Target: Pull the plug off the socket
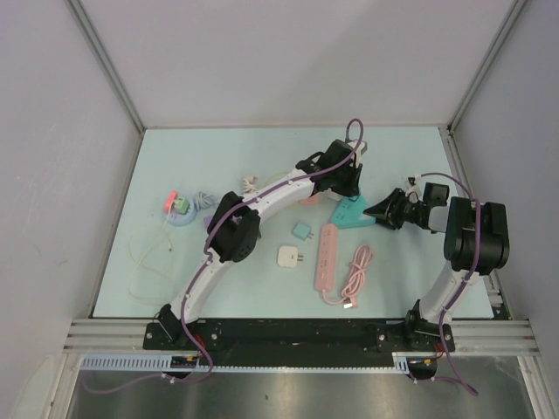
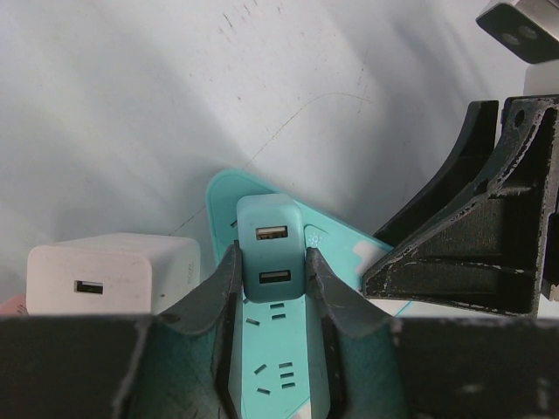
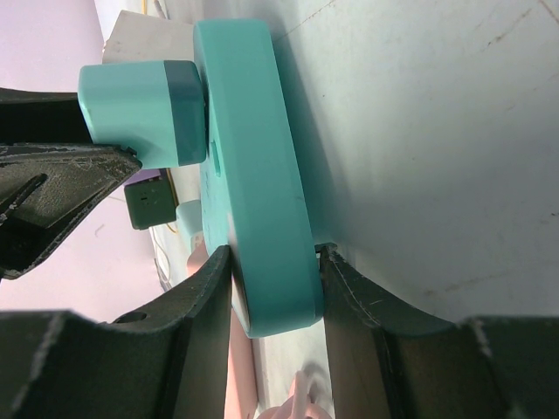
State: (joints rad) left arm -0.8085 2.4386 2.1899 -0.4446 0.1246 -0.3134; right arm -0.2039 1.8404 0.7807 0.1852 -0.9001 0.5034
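Teal plug (image 2: 271,249) sits between the left gripper's (image 2: 272,257) closed jaws, plugged into socket (image 3: 253,157).

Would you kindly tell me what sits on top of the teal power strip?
A teal USB charger, pinched by the left claw, stands plugged into the power strip. Its prongs are hidden inside it.

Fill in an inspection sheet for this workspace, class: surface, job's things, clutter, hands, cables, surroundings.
Surface: pale green table, scuffed.
Job's things: teal plug seated in teal power strip.
Clutter: pink power strip, white charger, small teal adapter, blue disc.
Hands: left hand shut on the plug; right hand shut on the strip's end.
Cables: pink cable, coiled; white cable, loose.
Surroundings: grey walls.
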